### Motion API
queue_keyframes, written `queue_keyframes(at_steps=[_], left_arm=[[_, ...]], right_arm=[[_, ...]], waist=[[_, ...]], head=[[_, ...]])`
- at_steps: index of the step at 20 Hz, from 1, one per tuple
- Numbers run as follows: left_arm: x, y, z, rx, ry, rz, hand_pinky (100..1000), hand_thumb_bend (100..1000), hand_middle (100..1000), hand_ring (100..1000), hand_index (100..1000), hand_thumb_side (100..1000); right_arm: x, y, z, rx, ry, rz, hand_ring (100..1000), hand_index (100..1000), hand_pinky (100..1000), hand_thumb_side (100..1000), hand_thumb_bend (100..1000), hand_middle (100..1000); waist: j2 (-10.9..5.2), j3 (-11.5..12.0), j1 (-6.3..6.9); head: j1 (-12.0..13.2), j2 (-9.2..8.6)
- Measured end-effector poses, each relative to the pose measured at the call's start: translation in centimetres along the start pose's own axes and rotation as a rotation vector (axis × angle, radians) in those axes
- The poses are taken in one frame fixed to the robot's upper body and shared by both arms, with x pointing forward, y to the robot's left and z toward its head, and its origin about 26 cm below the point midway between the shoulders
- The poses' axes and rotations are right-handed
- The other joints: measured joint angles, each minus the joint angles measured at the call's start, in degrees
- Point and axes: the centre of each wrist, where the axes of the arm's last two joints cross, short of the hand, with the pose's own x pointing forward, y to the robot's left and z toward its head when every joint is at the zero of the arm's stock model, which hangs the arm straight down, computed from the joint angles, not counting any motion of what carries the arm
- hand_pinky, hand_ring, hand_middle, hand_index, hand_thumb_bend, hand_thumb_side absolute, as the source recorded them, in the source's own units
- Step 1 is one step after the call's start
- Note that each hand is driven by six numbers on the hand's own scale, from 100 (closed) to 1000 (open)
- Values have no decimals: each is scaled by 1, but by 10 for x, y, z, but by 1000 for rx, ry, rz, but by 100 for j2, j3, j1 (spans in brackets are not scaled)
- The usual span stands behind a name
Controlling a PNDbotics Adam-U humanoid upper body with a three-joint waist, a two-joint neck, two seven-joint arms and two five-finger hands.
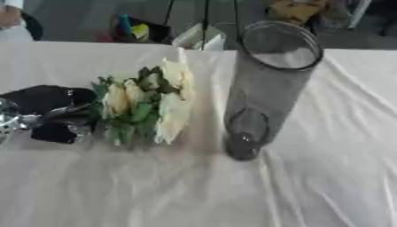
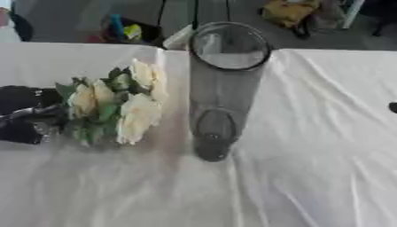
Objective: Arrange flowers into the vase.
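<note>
On the white tablecloth [image 1: 325, 177], seen from the left eye view, the left hand [image 1: 48, 113] comes in from the left edge, its fingers curled round the stems of a bunch of cream flowers [image 1: 147, 104] with green leaves. Just right of them stands a tall clear vase [image 1: 267, 88], upright. Across in the right eye view, a dark speck at the far right edge cannot be made out.

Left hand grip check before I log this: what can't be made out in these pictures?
- Black left hand, left eye view: fingers blurred and left of the cream flower bunch.
- Flower stems: hidden by the left hand's fingers.
- Right hand: outside both views.
- Tall clear glass vase: contents unclear through glare.
</note>
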Motion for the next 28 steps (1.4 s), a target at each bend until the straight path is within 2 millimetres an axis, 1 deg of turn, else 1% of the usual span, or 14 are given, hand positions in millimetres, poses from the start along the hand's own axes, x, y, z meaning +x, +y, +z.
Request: queue_keyframes(at_steps=[14,18,24,25,28], left_arm=[[-10,4,8,-11,41,9,727,100,938,871,1000,967],[-13,3,10,-21,51,5,728,100,938,871,1000,970],[-17,-3,10,-43,65,16,735,100,939,876,1000,998],[-18,-3,10,-46,65,14,736,108,940,876,1000,1000],[-19,-5,10,-60,67,10,748,209,950,887,1000,1000]], right_arm=[[0,0,0,6,-2,0,925,489,789,973,100,308],[0,0,0,6,-2,-1,926,489,789,973,100,308],[0,0,0,5,-3,-6,927,489,790,974,100,308],[0,0,0,5,-3,-7,928,489,790,974,100,308],[0,0,0,6,-3,-7,930,488,791,974,100,307]], waist=[[0,15,0],[0,16,0],[0,16,0],[0,16,0],[0,10,0]], head=[[0,0],[0,-1],[2,-18],[2,-19],[6,-36]])
